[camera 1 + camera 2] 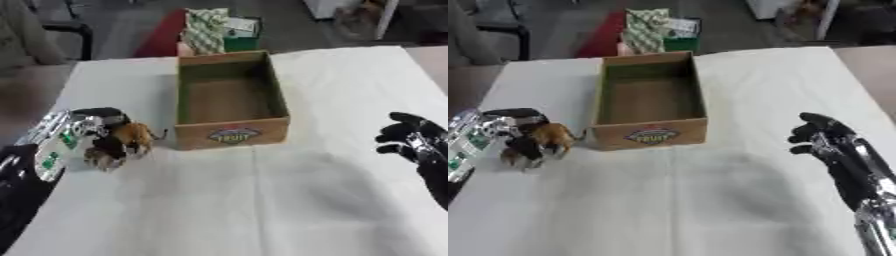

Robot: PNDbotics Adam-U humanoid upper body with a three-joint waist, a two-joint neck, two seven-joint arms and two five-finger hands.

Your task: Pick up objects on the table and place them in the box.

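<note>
An open brown cardboard box (232,131) with a fruit label on its front stands in the middle of the white table and holds nothing. Left of it, my left hand (98,126) has its fingers curled round a small orange-brown thing (133,135), low over the table near the box's front left corner. The silver forearm comes in from the lower left. My right hand (822,134) hovers at the right side with fingers relaxed, holding nothing.
Behind the box, at the table's far edge, stand a green-and-white patterned bag (206,29) and a green carton (241,35). A white cloth (262,200) covers the table.
</note>
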